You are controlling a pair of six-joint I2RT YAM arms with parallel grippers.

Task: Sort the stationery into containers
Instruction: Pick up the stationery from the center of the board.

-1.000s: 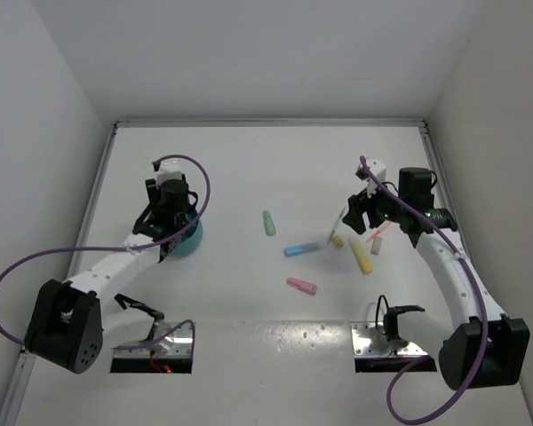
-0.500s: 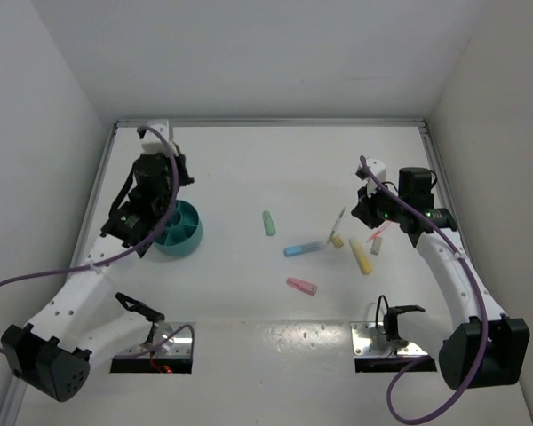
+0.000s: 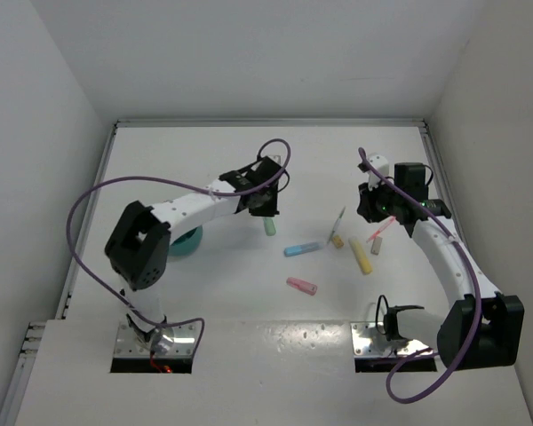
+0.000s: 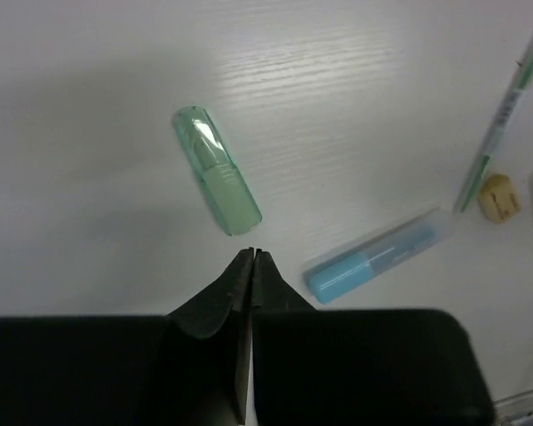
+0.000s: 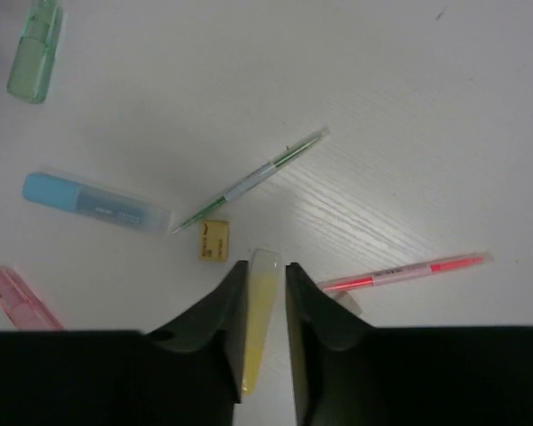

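The stationery lies loose mid-table: a green marker [image 3: 269, 224] [image 4: 218, 170], a blue marker [image 3: 301, 249] [image 4: 373, 257], a pink marker [image 3: 301, 287], a yellow marker [image 3: 361, 256], a thin green pen [image 3: 338, 222] and a thin pink pen [image 3: 379, 229]. My left gripper [image 3: 268, 211] [image 4: 251, 253] hovers just short of the green marker, shut and empty. My right gripper [image 3: 370, 209] [image 5: 266, 264] hangs above the yellow marker [image 5: 259, 311] with its jaws a narrow gap apart, the marker showing on the table between them. The teal container [image 3: 185, 241] is mostly hidden behind the left arm.
A small yellow eraser-like block [image 3: 337, 240] [image 5: 214, 240] sits beside the thin green pen [image 5: 253, 177]. A small pale cap [image 3: 376, 246] lies near the thin pink pen [image 5: 404, 273]. White walls close in the table at left, right and back.
The left arm swung from the teal container at the left across to the green marker and its jaws came together. The right gripper's jaws narrowed; it shifted only slightly.
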